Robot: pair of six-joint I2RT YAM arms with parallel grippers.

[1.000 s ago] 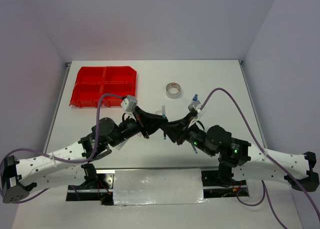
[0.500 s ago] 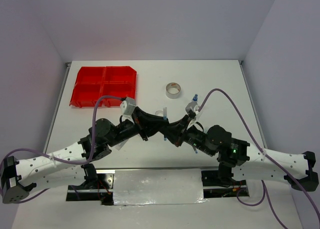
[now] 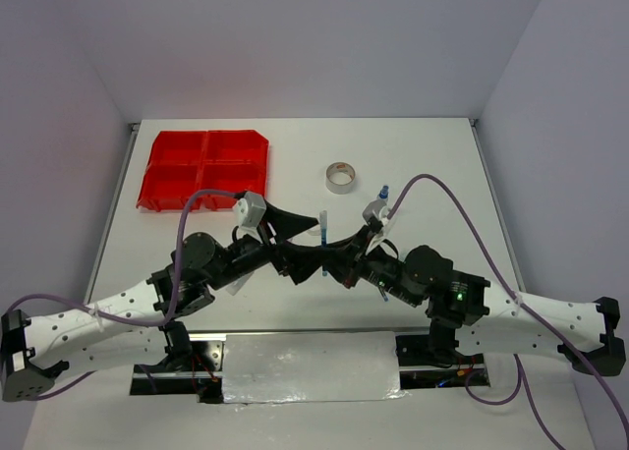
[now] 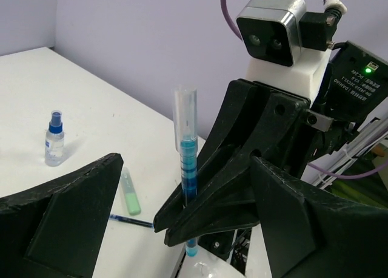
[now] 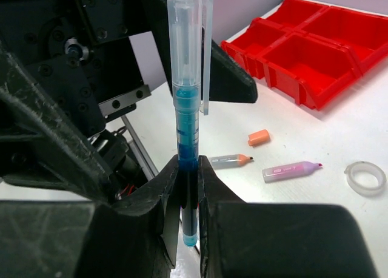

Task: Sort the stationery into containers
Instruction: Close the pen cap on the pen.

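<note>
Risk: the blue pen (image 5: 187, 138) is pinched only near its lower end by the right gripper (image 5: 188, 187), so most of the barrel and the clear cap stand above the grip. It could be levered over or slid out if bumped. Likeliest cause: the left gripper (image 4: 185, 196). Its fingers (image 4: 66, 211) are spread wide on either side of the pen and are not touching it, so the pen would be clipped by a sideways retreat.

The red tray (image 3: 204, 165) is seen upper left in the top view, well apart, on the left arm's side. The arms could be fouled by a crossing carry.

Pose: both arms are folded inward, wrists facing each other at frame centre, with the pen held upright between them. A purple marker (image 5: 291, 170) and a clear tape ring (image 5: 365, 178) are seen lying on the table (image 3: 432, 155).
</note>
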